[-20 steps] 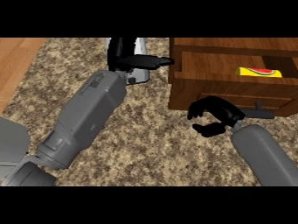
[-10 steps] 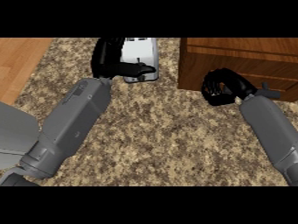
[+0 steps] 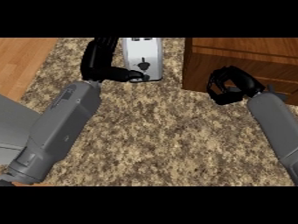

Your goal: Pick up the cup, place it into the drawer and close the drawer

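1. Drawer [image 3: 254,70] at the counter's right edge looks shut, cup presumably inside, can't see it.
2. Right hand [image 3: 232,85] curled, empty, against the front.
3. Left hand [image 3: 102,61] fingers relaxed by toaster [image 3: 143,57].
4. Next: just back off.

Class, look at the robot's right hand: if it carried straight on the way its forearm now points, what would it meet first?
Most likely the wooden drawer unit: the right hand, fingers curled, sits right at its front. Whether they already touch is unclear from this steep view.
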